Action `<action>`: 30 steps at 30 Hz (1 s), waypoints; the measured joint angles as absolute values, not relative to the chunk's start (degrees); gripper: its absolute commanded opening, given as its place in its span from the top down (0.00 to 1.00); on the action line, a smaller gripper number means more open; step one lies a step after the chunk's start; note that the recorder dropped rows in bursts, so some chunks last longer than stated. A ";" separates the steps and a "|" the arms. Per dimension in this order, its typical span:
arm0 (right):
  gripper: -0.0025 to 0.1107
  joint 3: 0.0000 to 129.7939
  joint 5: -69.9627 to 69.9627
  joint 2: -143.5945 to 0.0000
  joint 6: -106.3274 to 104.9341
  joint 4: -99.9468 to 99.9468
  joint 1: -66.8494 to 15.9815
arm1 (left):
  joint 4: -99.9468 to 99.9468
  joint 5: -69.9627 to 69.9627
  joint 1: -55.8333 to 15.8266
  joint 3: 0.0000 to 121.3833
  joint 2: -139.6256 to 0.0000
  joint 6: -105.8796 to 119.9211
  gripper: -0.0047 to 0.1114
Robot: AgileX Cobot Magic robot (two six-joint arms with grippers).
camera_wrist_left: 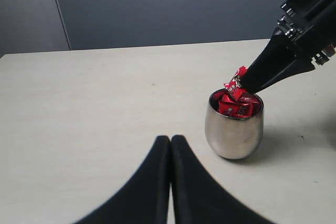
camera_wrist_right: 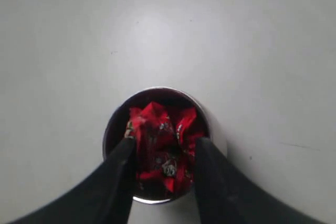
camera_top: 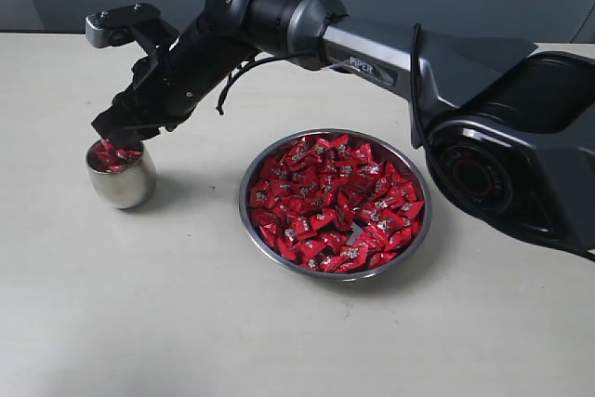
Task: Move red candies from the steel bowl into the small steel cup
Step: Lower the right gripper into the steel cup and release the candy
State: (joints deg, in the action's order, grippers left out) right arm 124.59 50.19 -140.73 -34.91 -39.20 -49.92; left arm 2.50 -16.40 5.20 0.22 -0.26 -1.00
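On the left of the exterior view, the right arm's black pincer (camera_top: 116, 137) hangs just over the small rounded steel cup (camera_top: 121, 181), which stands on the pale table (camera_top: 139, 313) beside, not touching, the wide shallow steel bowl (camera_top: 245, 220) heaped with shiny foil-wrapped red candies (camera_top: 335, 202). Seen from the left wrist, the left pincer (camera_wrist_left: 170, 140) is pressed together and empty, and the cup holds red candies, one poking above its rim at the right pincer's tip. Seen from the right wrist, that pincer's fingers (camera_wrist_right: 123, 166) stand apart at the cup's mouth with candies bunched between them; whether they pinch any, I cannot tell.
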 measured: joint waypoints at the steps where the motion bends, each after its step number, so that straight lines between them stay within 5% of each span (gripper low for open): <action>1: 0.65 124.59 50.19 -140.73 -34.91 -39.20 -49.92 | 2.50 -16.40 5.20 0.22 -0.26 -1.00 0.96; 30: 0.65 124.59 50.41 -140.84 -32.83 -33.03 -51.47 | 2.50 -16.40 5.20 0.22 -0.26 -1.00 0.96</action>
State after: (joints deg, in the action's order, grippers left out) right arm 124.59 50.41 -140.84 -32.83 -33.03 -51.47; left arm 2.50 -16.40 5.20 0.22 -0.26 -1.00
